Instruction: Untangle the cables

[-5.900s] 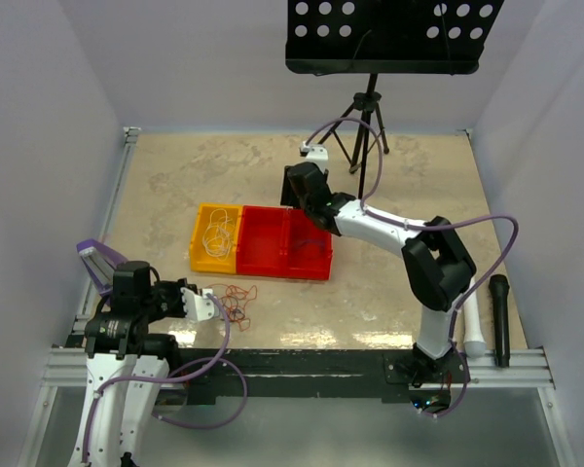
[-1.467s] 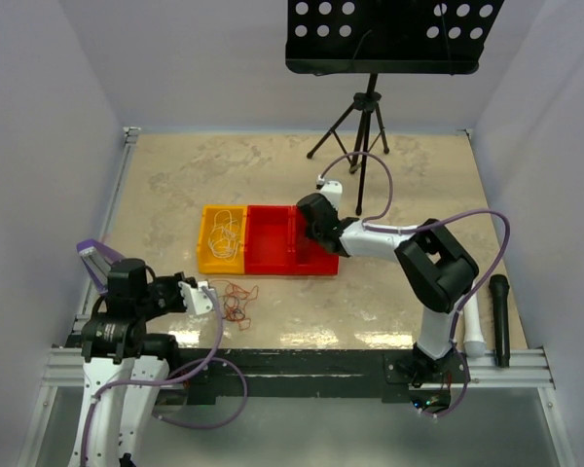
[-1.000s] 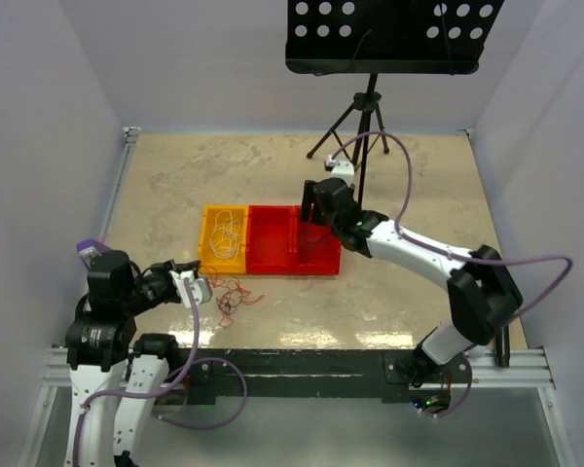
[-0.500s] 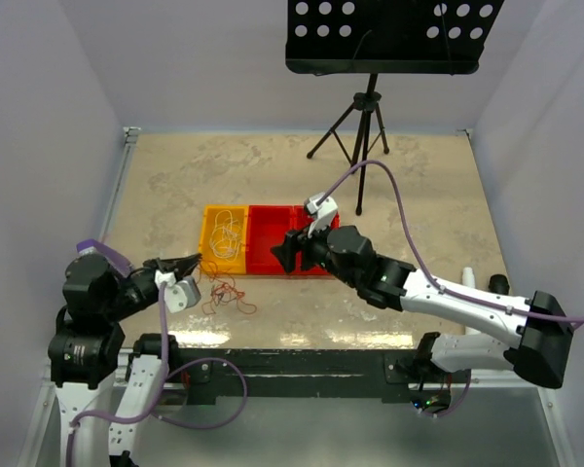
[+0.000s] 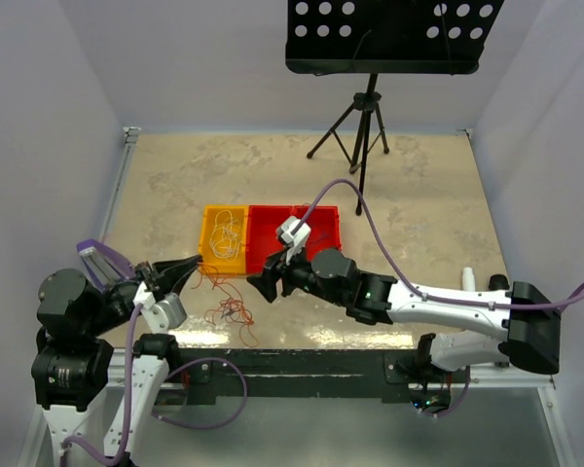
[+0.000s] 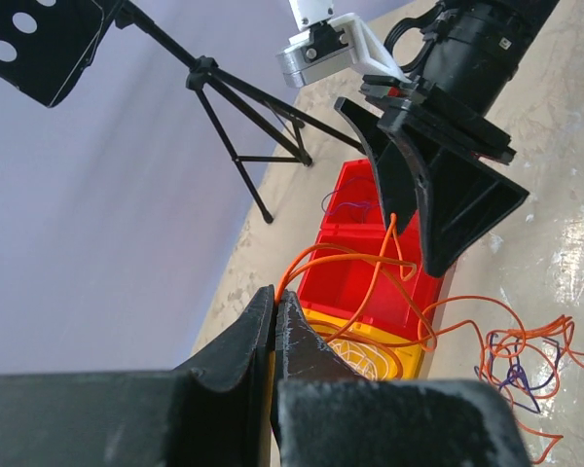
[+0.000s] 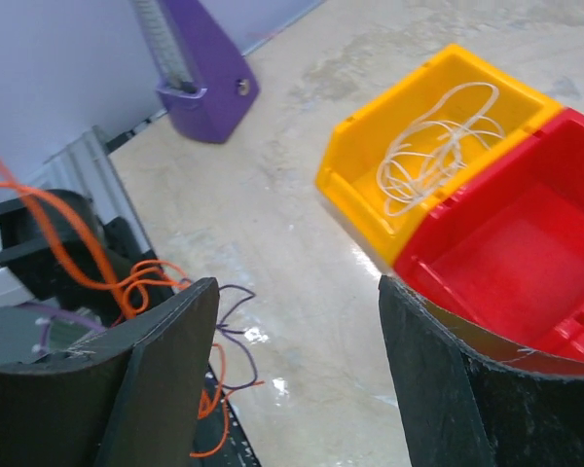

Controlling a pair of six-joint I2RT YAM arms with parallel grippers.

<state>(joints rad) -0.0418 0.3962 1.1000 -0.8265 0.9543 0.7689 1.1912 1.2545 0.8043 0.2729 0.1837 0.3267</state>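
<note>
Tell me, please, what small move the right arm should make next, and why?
Probably ease the open right claw toward the raised orange cable until it straddles it. The left claw pinches that strand above the tangled pile; it runs beside the right claw, not inside.

Top view. Bare counter (image 5: 438,195) from 9 through 12 o'clock, a wide lane. Another open strip at 3 o'clock. The tripod (image 5: 362,122) spreads its legs at 1 o'clock, with a black tray (image 5: 389,34) overhanging above. At centre, the yellow bin (image 5: 204,243) and red bin (image 5: 273,233) touch, barring any low sweep. The right arm (image 5: 438,302) lies from 4 o'clock to centre and closes the near lane. Its right pincer (image 5: 263,282), fingers spread wide, sits just before the red bin. At 8 o'clock, the left pincer (image 5: 195,261) is clamped on an orange cable (image 7: 136,282) that loops across the gap between the pincers. A loose tangle (image 5: 229,309) lies on the counter at 7 o'clock.
</note>
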